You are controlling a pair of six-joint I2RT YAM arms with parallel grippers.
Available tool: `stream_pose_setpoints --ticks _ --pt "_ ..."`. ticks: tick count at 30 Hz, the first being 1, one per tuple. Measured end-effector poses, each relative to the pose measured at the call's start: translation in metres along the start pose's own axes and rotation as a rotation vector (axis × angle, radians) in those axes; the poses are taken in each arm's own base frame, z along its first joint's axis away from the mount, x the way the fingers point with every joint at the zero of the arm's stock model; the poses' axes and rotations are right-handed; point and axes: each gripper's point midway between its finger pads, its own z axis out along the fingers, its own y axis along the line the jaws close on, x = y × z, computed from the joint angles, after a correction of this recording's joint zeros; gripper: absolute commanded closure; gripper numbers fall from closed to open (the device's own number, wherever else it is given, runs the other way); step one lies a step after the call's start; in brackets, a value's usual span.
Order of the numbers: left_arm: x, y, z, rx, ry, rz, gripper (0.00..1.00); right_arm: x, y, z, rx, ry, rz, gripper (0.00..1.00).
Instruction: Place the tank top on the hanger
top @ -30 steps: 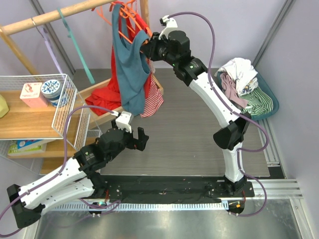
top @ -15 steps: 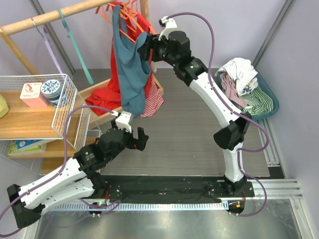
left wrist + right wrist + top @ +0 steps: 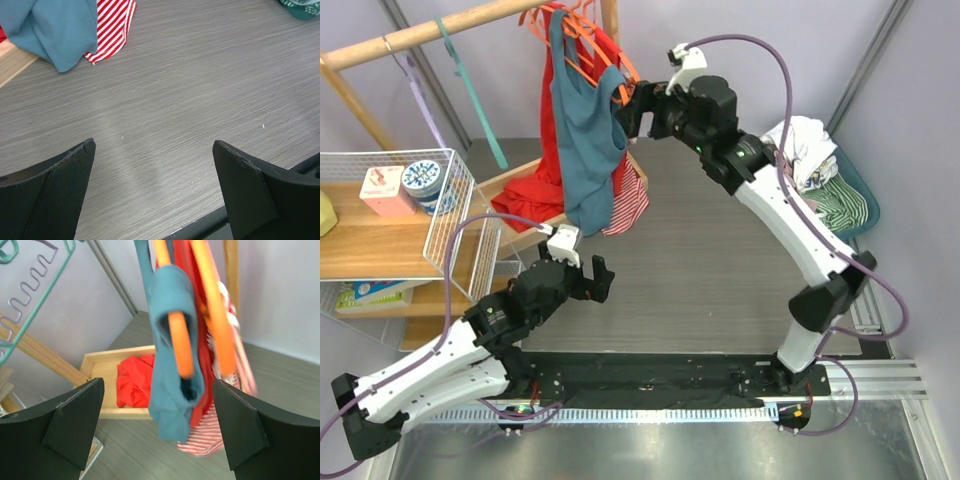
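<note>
The tank top [image 3: 585, 130] hung on the hanger [image 3: 177, 340], a strap looped over its arm. The right gripper [image 3: 626, 108] gaped wide just right of the hanger, holding nothing. The left gripper [image 3: 154, 144], also wide and empty, hovered well below the hanger.

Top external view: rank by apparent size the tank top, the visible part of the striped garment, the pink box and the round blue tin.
1. tank top
2. red-and-white striped garment, visible part only
3. pink box and round blue tin: these look about alike, so they are not ranked against each other.
</note>
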Motion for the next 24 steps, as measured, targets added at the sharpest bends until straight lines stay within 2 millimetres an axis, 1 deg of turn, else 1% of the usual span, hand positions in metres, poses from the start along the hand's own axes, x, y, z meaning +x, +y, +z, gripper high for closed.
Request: stream_pose_setpoints --ticks 3,5,6,10,11,13,18,20,21,22,24 --pt "0.0 0.002 -0.003 -0.003 -0.002 0.0 0.0 0.003 -0.011 -0.034 0.056 -0.003 -0.004 0.05" --pt "-0.001 0.003 -0.005 -0.004 -0.005 -0.001 0.0 0.008 -0.018 -0.057 0.089 0.0 -0.005 0.04" --pt "-0.001 0.003 -0.006 -0.004 -0.007 -0.002 0.0 0.013 -0.022 -0.071 0.105 -0.005 -0.005 0.04" --pt "-0.003 0.005 -0.009 -0.007 -0.018 -0.006 0.0 0.045 -0.04 -0.119 0.162 0.026 -0.004 0.04" --pt "-0.004 0.005 -0.009 -0.01 -0.02 -0.007 0.0 0.059 -0.046 -0.131 0.177 0.04 -0.001 0.03" --pt "-0.004 0.007 -0.009 -0.018 -0.023 -0.009 0.0 0.093 -0.06 -0.153 0.214 0.08 0.01 0.03" --pt "-0.007 0.009 -0.011 -0.027 -0.037 -0.026 0.0 0.198 -0.103 -0.192 0.342 0.246 0.059 0.03" --pt "-0.008 0.009 -0.012 -0.029 -0.043 -0.029 0.0 0.236 -0.117 -0.207 0.39 0.317 0.079 0.03" --pt "-0.008 0.009 -0.012 -0.029 -0.044 -0.03 0.0 0.252 -0.123 -0.215 0.411 0.344 0.089 0.03" --pt "-0.009 0.01 -0.012 -0.029 -0.045 -0.03 0.0 0.263 -0.127 -0.222 0.428 0.36 0.099 0.03" --pt "-0.008 0.009 -0.012 -0.029 -0.044 -0.029 0.0 0.271 -0.131 -0.233 0.447 0.362 0.116 0.03"
